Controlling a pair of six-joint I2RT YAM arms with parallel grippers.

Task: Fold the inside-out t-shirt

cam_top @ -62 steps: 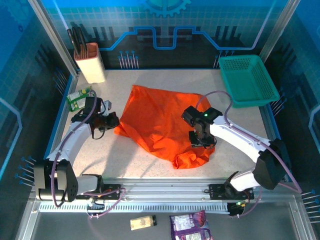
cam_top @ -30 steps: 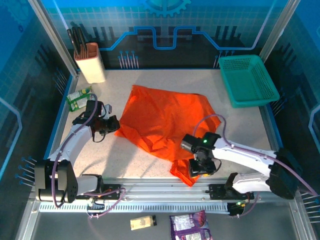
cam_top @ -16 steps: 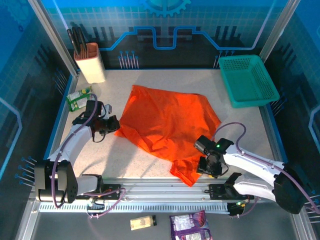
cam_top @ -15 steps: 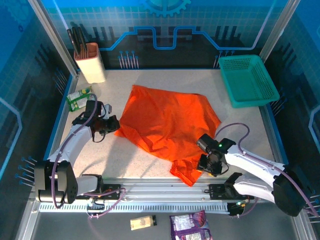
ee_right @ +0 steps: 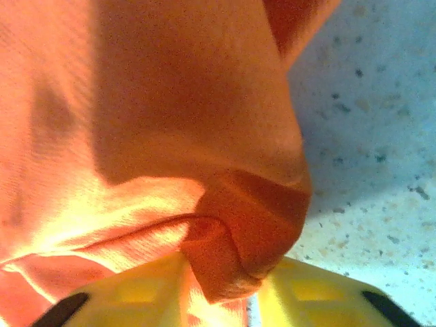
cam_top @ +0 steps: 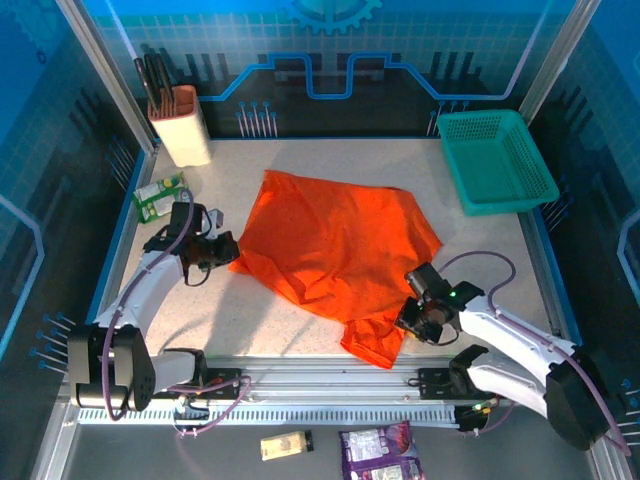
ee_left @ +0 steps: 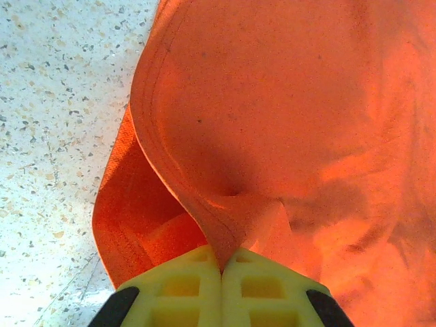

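Observation:
The inside-out t-shirt [cam_top: 340,240], bright orange-red, lies mostly spread across the middle of the table, with a rumpled flap [cam_top: 372,340] near the front edge. My left gripper [cam_top: 222,250] is at the shirt's left edge. Its yellow fingers [ee_left: 184,286] are shut on a pinched fold of the shirt [ee_left: 272,102]. My right gripper [cam_top: 410,318] sits at the flap's right side, low over the table. A thick bunched fold of the shirt [ee_right: 170,88] sits between the right gripper's [ee_right: 225,286] yellow fingers, which are closing around it.
A teal mesh basket [cam_top: 497,160] stands at the back right. A beige holder [cam_top: 180,125] with dark tools stands at the back left, and a green packet [cam_top: 155,197] lies just behind the left arm. The table's front rail [cam_top: 330,375] runs close to the flap.
My right gripper came down from over the shirt's front right part, moved to the near flap, shifted right and narrowed its jaws on the fabric. The shirt's right side now lies flatter. The left gripper held still.

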